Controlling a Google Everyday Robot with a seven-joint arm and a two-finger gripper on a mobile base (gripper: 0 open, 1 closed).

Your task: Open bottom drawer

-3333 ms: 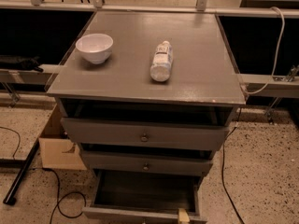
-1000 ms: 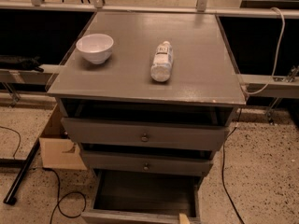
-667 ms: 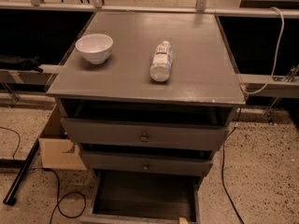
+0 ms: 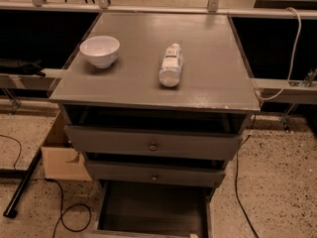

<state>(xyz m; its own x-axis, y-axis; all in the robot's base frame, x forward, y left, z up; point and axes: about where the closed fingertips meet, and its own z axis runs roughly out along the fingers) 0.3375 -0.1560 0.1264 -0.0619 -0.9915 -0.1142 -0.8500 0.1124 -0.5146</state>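
Nearest the camera, the slim grey painted wooden bottom drawer [image 4: 151,207] stands pulled well out of the cabinet. Its plain grey inside is bare and its front is cut off by the lower edge, so the task looks as good as done. The end effector is nowhere in view, so whether it is released or clenched cannot be told. Above, the mid-sized grey drawer front [image 4: 124,172] and the tall grey top drawer front [image 4: 109,140] sit slightly ajar. On the grey tabletop [image 4: 213,78] a clear plastic bottle [image 4: 171,65] lies on its side, probably steadier so; a white round bowl [image 4: 99,50] stands upright, well apart
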